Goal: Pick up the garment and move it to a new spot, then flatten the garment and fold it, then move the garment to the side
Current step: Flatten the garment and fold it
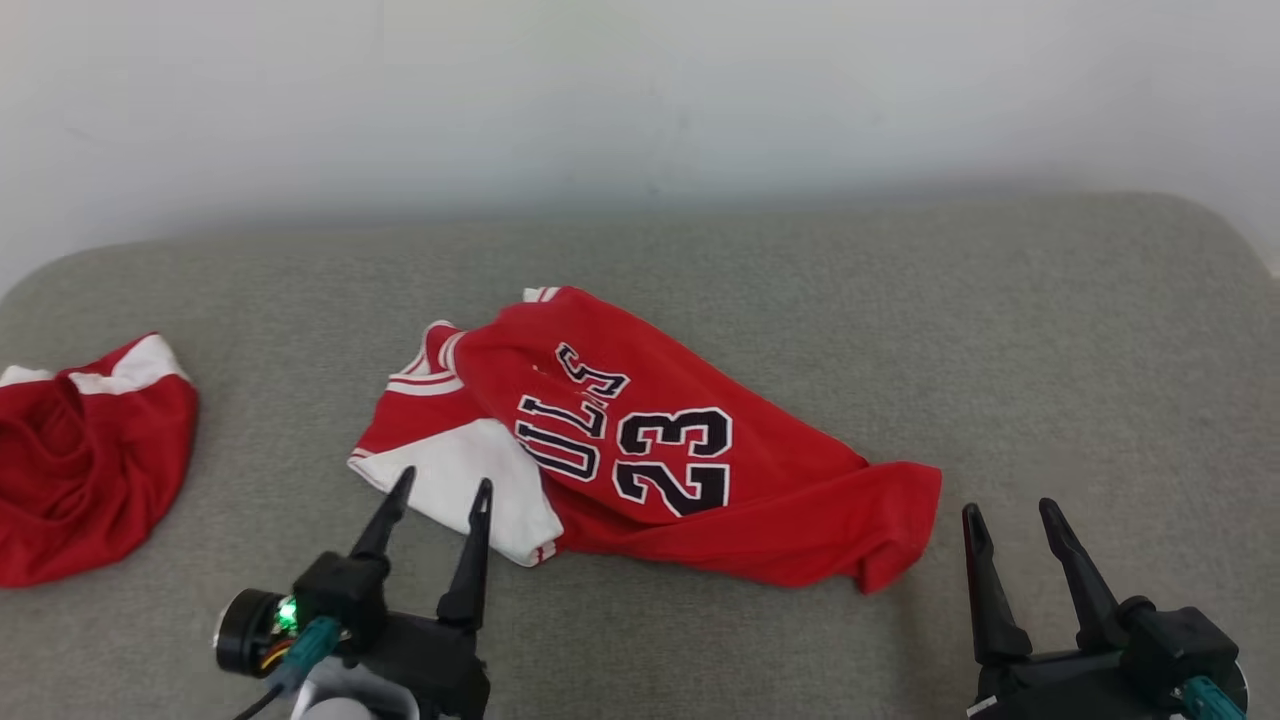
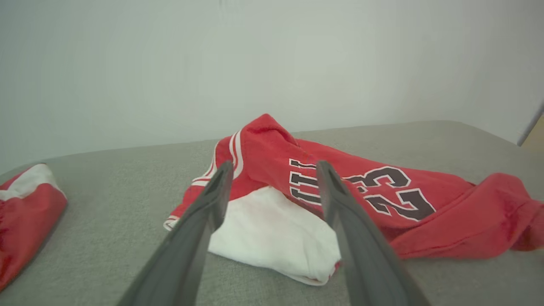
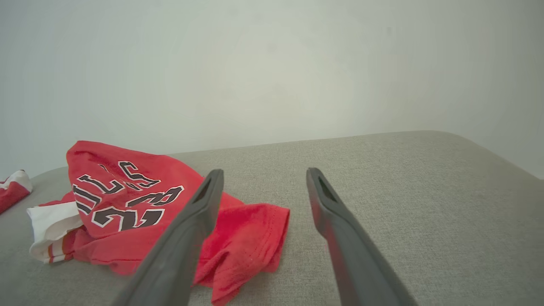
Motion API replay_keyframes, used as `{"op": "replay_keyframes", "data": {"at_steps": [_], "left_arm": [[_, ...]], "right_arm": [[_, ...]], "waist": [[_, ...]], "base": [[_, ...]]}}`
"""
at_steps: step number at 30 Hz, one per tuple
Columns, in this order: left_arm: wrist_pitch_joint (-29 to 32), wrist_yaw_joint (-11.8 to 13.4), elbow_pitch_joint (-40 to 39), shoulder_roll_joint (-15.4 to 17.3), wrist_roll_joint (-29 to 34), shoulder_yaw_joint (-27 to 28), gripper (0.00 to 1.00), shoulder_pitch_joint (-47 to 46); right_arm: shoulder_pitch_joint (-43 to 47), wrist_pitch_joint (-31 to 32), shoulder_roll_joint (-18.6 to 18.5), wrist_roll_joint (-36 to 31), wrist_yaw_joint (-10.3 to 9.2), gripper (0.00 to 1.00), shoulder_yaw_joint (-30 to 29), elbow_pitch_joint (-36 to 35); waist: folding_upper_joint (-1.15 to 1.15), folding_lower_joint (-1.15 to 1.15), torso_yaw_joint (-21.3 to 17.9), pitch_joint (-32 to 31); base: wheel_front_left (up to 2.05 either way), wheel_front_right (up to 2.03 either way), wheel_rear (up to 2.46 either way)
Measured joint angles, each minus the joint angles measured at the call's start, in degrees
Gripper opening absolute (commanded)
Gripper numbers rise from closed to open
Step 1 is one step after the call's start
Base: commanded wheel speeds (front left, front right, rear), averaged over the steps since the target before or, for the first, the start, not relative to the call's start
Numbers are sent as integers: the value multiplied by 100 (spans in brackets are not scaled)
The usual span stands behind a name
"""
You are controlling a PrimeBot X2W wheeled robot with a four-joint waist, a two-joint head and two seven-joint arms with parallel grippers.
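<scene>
The left hand (image 1: 445, 480) is hovering with its fingers spread over the white near corner of the jersey (image 1: 640, 440), holding nothing. The right hand (image 1: 1008, 507) is hanging spread and empty near the jersey's red hem. The jersey is lying crumpled mid-way across the grey padded surface (image 1: 1000, 320). It is looking light, thin and limp, likely to sag; the white corner and the bunched hem are probably offering the firmest pinches. A second red garment (image 1: 90, 450) is sitting well apart at the left, and a pale wall (image 1: 640, 100) is rising behind.
</scene>
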Motion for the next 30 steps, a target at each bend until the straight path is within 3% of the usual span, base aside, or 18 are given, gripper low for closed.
{"op": "replay_keyframes", "data": {"at_steps": [9,15,16,17,18,23,30], "left_arm": [[31,0,1203,244,-159,-799,100,-658],[30,0,1811,297,-245,-883,100,-925],[37,0,1925,300,-261,-881,85,-945],[38,0,2016,305,-261,-892,15,-972],[40,0,2074,305,-264,-892,0,-1007],[12,15,1952,203,-380,-768,0,-1091],[1,113,988,65,-656,-294,0,-643]], "right_arm": [[-103,0,99,-19,-1,100,-152,20],[-123,1,153,-27,0,100,-171,5],[-124,1,163,-36,0,100,-175,-1],[-125,1,170,-44,0,100,-183,-12],[-125,1,174,-45,0,100,-194,-20],[-95,0,182,-87,-1,100,-298,-70],[26,1,168,-102,-1,100,-281,-24]], "waist": [[0,0,-451,350],[0,0,-640,518],[0,0,-658,535],[0,0,-670,549],[0,1,-677,556],[0,1,-607,509],[0,0,-368,377]], "base": [[0,0,0],[0,0,0],[0,0,0],[0,0,0],[0,0,0],[0,0,0],[0,0,0]]}}
